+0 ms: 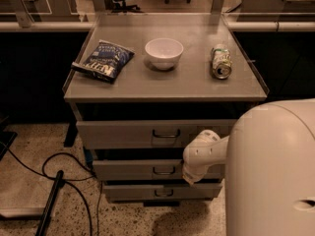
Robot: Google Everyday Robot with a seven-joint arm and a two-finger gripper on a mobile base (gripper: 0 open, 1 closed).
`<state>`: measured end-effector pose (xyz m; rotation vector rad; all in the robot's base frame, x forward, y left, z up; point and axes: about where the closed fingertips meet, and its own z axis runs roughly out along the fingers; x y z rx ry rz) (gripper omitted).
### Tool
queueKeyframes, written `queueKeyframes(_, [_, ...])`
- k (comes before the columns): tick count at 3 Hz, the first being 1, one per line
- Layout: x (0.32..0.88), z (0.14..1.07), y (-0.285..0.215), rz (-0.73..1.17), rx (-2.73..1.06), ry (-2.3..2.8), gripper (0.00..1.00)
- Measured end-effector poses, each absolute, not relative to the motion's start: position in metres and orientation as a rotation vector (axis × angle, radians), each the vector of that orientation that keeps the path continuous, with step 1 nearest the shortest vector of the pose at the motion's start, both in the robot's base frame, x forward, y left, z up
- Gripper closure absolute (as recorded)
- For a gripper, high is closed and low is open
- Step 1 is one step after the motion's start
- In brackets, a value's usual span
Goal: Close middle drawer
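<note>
The grey cabinet [167, 90] has three drawers. The middle drawer [128, 170] has a flat grey front with a small dark loop handle [162, 170]. It stands slightly out, with a dark gap above it. My white arm [204, 151] reaches in from the right. My gripper [189, 176] is at its lower end, against the middle drawer's front just right of the handle. The top drawer [118, 134] also stands a little out. The lowest drawer [133, 192] sits further back.
On the cabinet top lie a blue chip bag [103, 60], a white bowl [164, 52] and a can [221, 62] on its side. My white body [273, 171] fills the lower right. Black cables [64, 168] and a dark pole [49, 205] lie on the floor at left.
</note>
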<state>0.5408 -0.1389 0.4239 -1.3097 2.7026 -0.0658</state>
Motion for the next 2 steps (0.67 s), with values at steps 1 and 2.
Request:
queueKeyframes(1, [0.5407, 0.4239, -0.1389, -0.066, -1.31, 2.703, 0.6])
queueKeyframes(2, [0.5407, 0.4239, -0.1389, -0.066, -1.31, 2.703, 0.37])
